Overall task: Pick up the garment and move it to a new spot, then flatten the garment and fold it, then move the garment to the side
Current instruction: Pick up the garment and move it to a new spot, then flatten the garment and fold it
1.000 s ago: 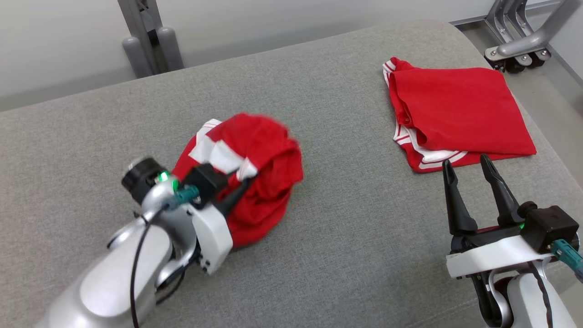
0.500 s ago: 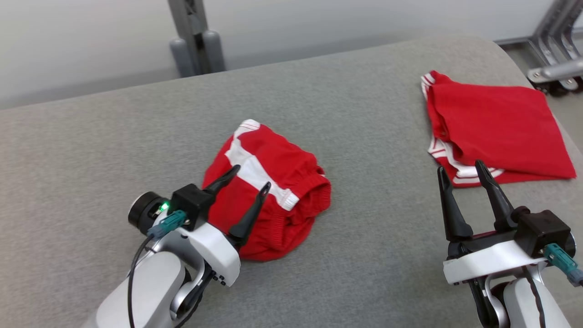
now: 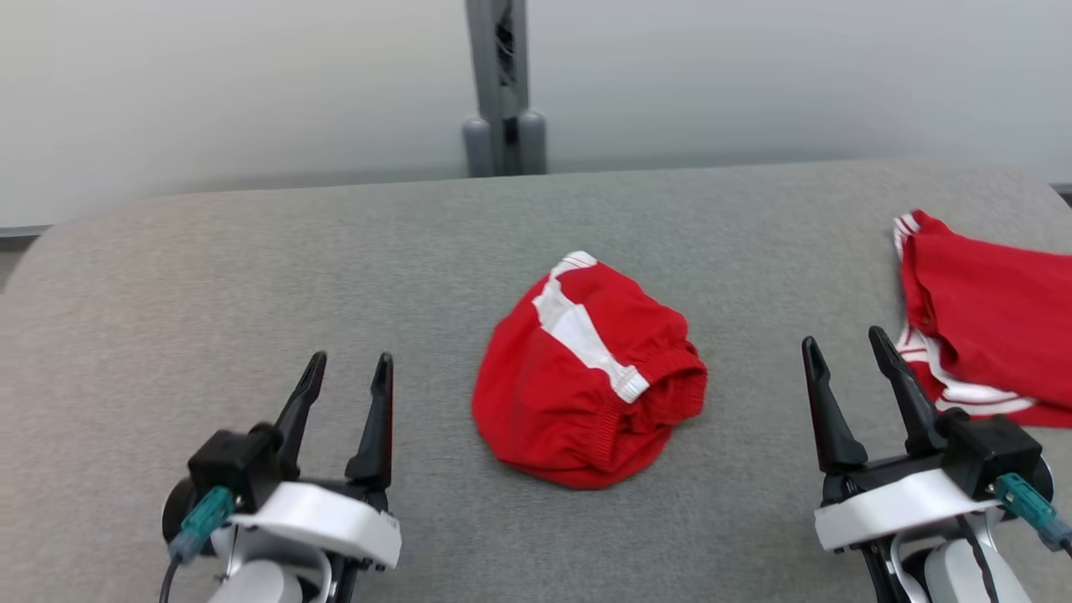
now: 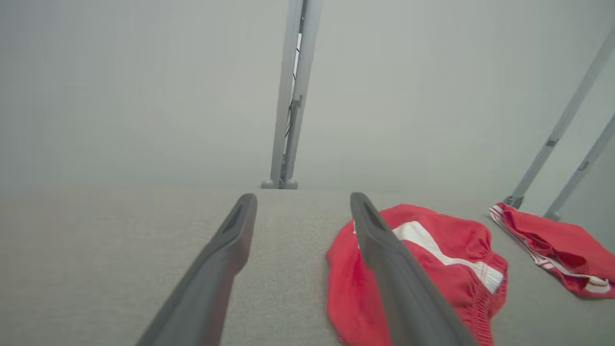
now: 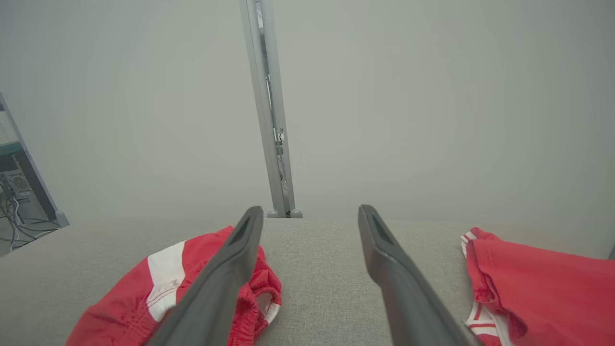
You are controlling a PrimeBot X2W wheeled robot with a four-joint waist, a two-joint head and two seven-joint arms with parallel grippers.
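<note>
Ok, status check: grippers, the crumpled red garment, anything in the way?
Left gripper open, empty. Right gripper open, empty. Crumpled red garment bunched between them, touching neither, not flattened. Second red garment lies apart at far right.

No readable text, label, brand or number appears on anything here

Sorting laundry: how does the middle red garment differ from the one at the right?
The middle garment lies bunched in a rounded heap; the right garment lies flat, folded. The middle one shows a broad white band; the right one, thin white stripes along its edge. Both are red, on the grey cushion.
</note>
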